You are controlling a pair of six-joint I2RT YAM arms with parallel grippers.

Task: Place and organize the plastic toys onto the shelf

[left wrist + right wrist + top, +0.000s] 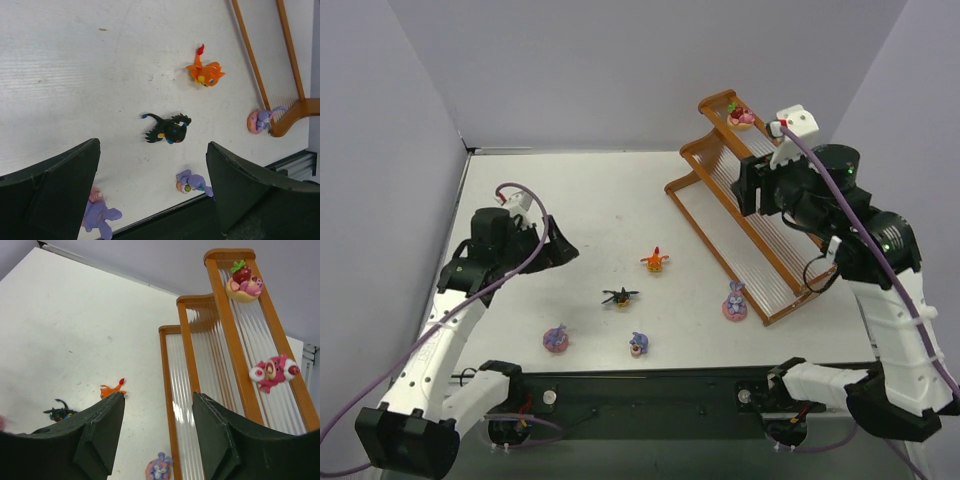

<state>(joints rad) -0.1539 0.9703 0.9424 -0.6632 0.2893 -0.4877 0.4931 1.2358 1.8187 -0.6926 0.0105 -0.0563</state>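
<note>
One target: you should be centring the gaping left gripper [152, 150] over the black winged toy [169, 131] (right gripper [157, 400] part open).

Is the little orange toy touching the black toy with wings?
Apart. The left wrist view shows the orange toy and the black toy with a clear strip of white table between them.

We log the table [570, 200] as matt white, faintly grained. The shelf [233, 340] rims look like glossy orange-brown plastic; its slats [212, 365] shine white. The toys [170, 132] read as smooth, glossy plastic; the jaws are matt black.
</note>
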